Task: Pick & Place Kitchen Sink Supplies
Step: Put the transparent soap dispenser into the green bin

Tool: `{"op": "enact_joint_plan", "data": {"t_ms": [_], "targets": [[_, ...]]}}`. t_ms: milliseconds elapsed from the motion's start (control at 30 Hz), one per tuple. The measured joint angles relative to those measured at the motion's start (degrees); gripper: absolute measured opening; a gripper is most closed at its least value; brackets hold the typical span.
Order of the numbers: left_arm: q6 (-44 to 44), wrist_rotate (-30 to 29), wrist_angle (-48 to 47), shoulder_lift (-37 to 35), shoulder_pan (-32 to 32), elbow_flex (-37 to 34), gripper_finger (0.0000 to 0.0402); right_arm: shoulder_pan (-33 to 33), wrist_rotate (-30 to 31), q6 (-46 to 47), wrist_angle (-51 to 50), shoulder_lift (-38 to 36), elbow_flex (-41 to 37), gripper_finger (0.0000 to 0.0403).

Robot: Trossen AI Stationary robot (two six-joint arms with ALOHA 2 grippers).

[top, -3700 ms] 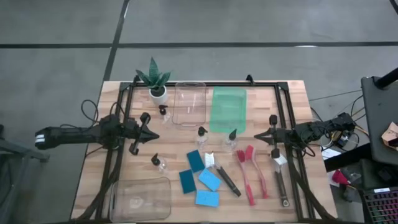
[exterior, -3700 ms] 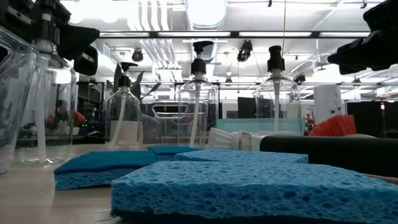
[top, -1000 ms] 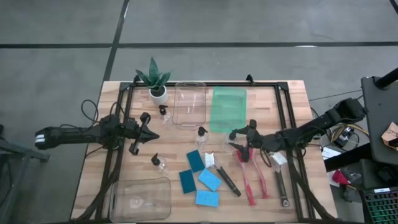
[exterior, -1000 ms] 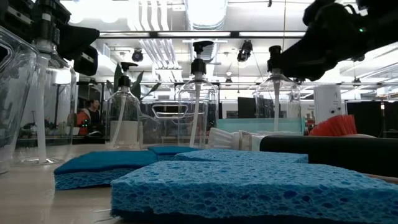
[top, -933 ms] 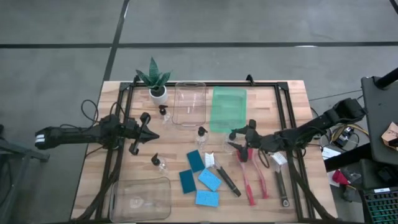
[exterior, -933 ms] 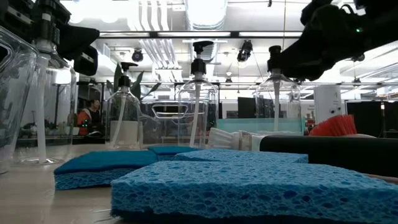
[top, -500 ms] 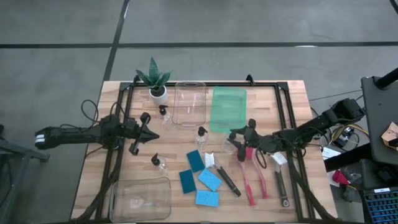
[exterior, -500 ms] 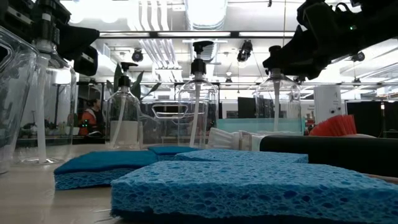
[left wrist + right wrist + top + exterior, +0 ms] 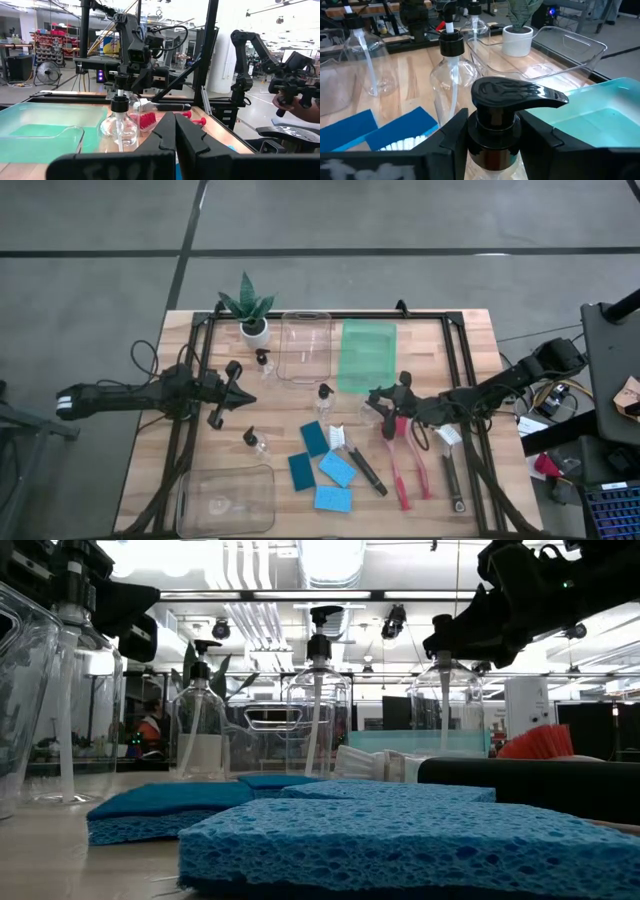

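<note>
Right claw (image 9: 378, 402) clamped on the black neck of a clear bottle (image 9: 495, 130), green bin (image 9: 367, 356) just beyond it, red brushes (image 9: 404, 452) close beside, left claw (image 9: 243, 387) together, well apart over bare table (image 9: 150, 450).

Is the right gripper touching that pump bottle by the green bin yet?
Touching. In the right wrist view the right gripper has both fingers pressed against the black collar of the pump bottle, with no gap showing on either side.

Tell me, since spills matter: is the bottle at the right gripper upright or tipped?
Upright. The bottle stands with its black pump top uppermost between the right gripper's fingers, beside the green bin.
</note>
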Motion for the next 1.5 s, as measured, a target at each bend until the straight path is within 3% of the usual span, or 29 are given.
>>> {"op": "enact_joint_plan", "data": {"t_ms": [167, 433, 600, 900, 1300, 1500], "targets": [[0.0, 0.0, -0.1, 0.0, 0.0, 0.0, 0.0000, 0.0, -0.5, 0.1, 0.0, -1.4, 1.3, 0.0151], [0.0, 0.0, -0.1, 0.0, 0.0, 0.0, 0.0000, 0.0, -2.2, -1.9, -1.5, -5.0, 4.7, 0.0131], [0.0, 0.0, -0.2, 0.0, 0.0, 0.0, 0.0000, 0.0, -2.1, -2.7, -8.5, -7.6, 9.0, 0.0143], [0.0, 0.0, -0.2, 0.0, 0.0, 0.0, 0.0000, -1.5, 3.3, -8.8, -17.0, -9.7, 16.4, 0.0135], [0.0, 0.0, -0.2, 0.1, 0.0, 0.0, 0.0000, -14.4, 1.7, -10.7, -18.9, -13.3, 17.0, 0.0137], [0.0, 0.0, -0.2, 0.1, 0.0, 0.0, 0.0000, -26.0, -9.4, -10.4, -18.9, -13.2, 17.0, 0.0139]]}}
